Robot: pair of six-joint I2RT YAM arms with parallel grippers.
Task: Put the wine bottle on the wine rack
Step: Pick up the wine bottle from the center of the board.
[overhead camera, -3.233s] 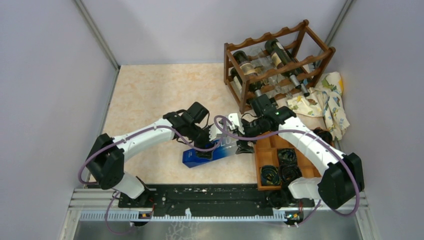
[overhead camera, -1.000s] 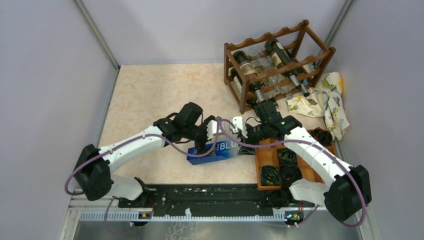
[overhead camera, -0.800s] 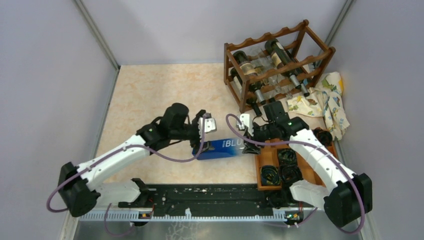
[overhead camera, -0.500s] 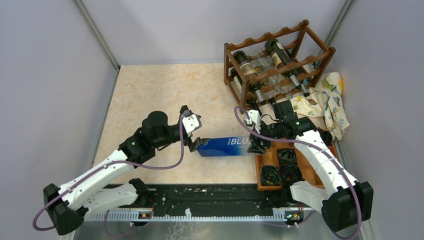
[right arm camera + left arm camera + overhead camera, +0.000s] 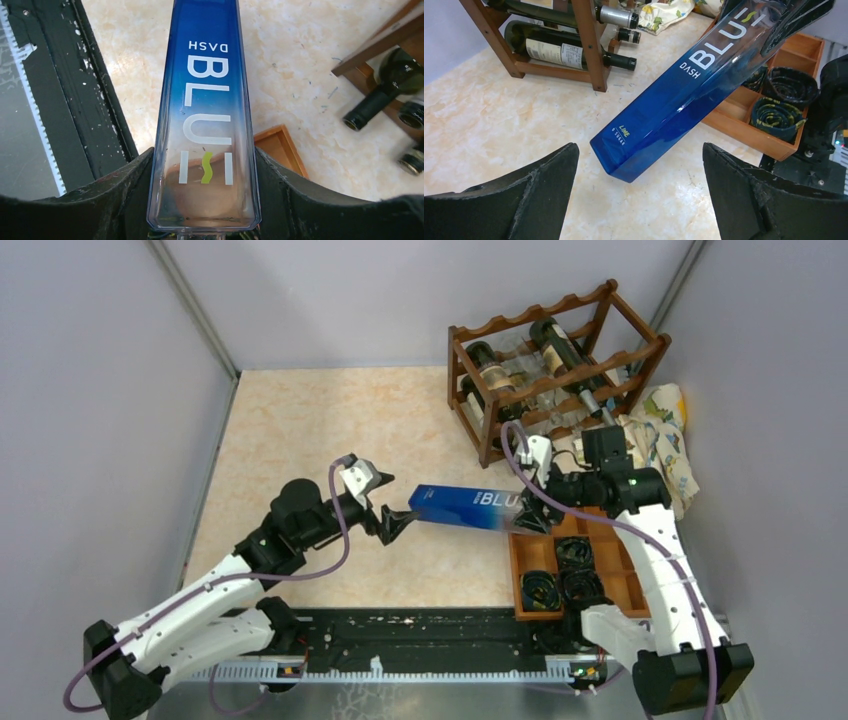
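Note:
The wine bottle [image 5: 465, 508] is a square blue bottle marked DASH BLU, clear at its neck end. My right gripper [image 5: 528, 512] is shut on that clear end and holds the bottle off the table, tilted with its base pointing down and left. The right wrist view shows the bottle [image 5: 207, 100] clamped between both fingers of the gripper [image 5: 204, 155]. My left gripper [image 5: 390, 508] is open and empty just left of the bottle's base, apart from it [image 5: 664, 100]. The dark reddish-brown wine rack [image 5: 560, 370] stands at the back right, beyond the bottle.
Several dark wine bottles [image 5: 500, 375] lie in the rack. A flat wooden compartment tray [image 5: 522, 575] with coiled cables sits under the right arm. A patterned cloth [image 5: 655, 435] lies right of the rack. Grey walls enclose both sides.
My left gripper let go of the bottle and rose, open. My right gripper lifted the bottle and carried it right and back toward the rack.

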